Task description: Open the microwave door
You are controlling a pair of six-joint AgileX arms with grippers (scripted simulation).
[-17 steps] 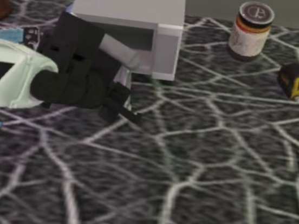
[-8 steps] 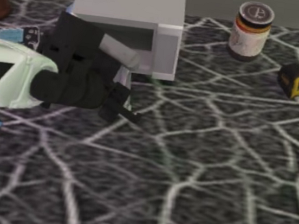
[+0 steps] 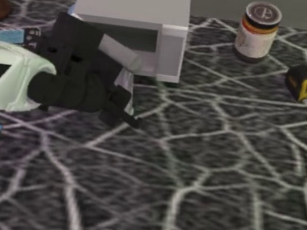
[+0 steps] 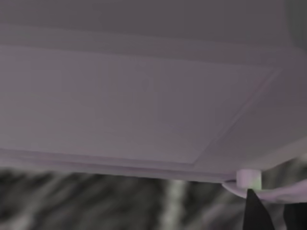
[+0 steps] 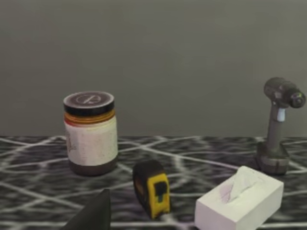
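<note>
The left tool is sitting low in front of the microwave, at the table's far left-centre. Its dark fingers are lying against the pale edge of the microwave door, which is standing swung out from the box, leaving the dark grey cavity exposed beside the narrow grey control panel. Whether the fingers are apart or pressed together is not discernible; one dark fingertip is showing in the left wrist view beneath the door's flat, smooth grey panel.

The microwave is appearing boxy, with a plain matt light grey top. The table is carrying a dark, mottled surface crossed by pale branching veins.

The right tool is showing only as a dark tip in its own wrist view, facing a cylindrical jar with a dark lid, a yellow-and-black tape measure, a white tissue box and a grey drill.
</note>
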